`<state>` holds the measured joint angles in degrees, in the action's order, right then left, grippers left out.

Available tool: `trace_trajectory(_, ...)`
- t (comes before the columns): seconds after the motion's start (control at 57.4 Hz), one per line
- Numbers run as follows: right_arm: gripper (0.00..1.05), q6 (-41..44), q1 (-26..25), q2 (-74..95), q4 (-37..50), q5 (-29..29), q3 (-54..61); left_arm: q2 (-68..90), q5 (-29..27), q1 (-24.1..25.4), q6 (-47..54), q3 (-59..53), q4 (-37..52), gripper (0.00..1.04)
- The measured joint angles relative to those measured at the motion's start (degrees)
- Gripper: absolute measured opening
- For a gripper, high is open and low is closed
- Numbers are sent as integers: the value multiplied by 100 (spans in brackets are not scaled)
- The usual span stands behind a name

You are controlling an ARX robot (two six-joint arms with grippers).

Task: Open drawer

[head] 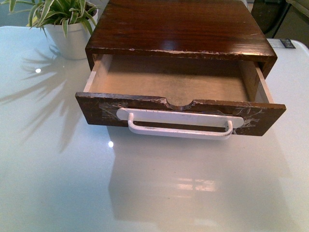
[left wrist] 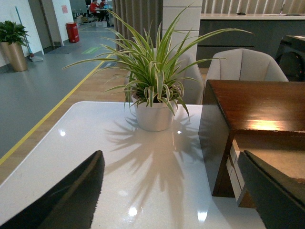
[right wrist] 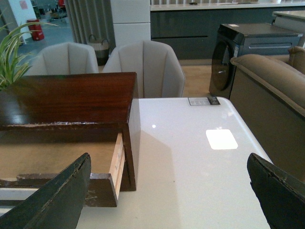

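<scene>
Front view: The drawer (head: pixel 179 104) is seen pulled well out of its dark-brown wooden case (head: pixel 181 26), toward 6 o'clock, with its pale interior exposed and nothing visible inside. A long white bar handle (head: pixel 179 124) is fixed across the scratched front, below a semicircular notch. The case rests on a glossy white tabletop (head: pixel 145 193); a potted plant (head: pixel 67 21) stands at 10 o'clock from the case. Neither arm is shown in this view.

Left wrist view: The left hand (left wrist: pixel 176 195) is spread, with nothing between its fingers. It is held above the tabletop on the plant side of the case, apart from the drawer.

Right wrist view: The right hand (right wrist: pixel 171 195) is likewise spread and empty, on the other side of the case, with the drawer's corner just beside one finger.

Handling: The drawer is judged rigid, light and free-sliding. The bar handle is the proper place to take hold; a gap behind it admits a finger. The painted bar may be slippery. The case itself is judged liable to slide on the smooth tabletop when pulled.

Clearance: Open tabletop lies toward 6 o'clock. The tabletop edge is near on the right arm's side. The task is judged largely complete.
</scene>
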<state>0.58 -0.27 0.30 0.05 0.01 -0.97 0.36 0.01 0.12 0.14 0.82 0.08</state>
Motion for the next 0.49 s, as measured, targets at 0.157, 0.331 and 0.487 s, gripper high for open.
trace_trajectory(0.157,96,0,0,0,0,0,0,0,-2,0,-2,0,0,96)
trace_trajectory(0.331,96,0,0,0,0,0,0,0,0,0,-2,0,0,96)
trace_trajectory(0.487,96,0,0,0,0,0,0,0,0,0,-2,0,0,96)
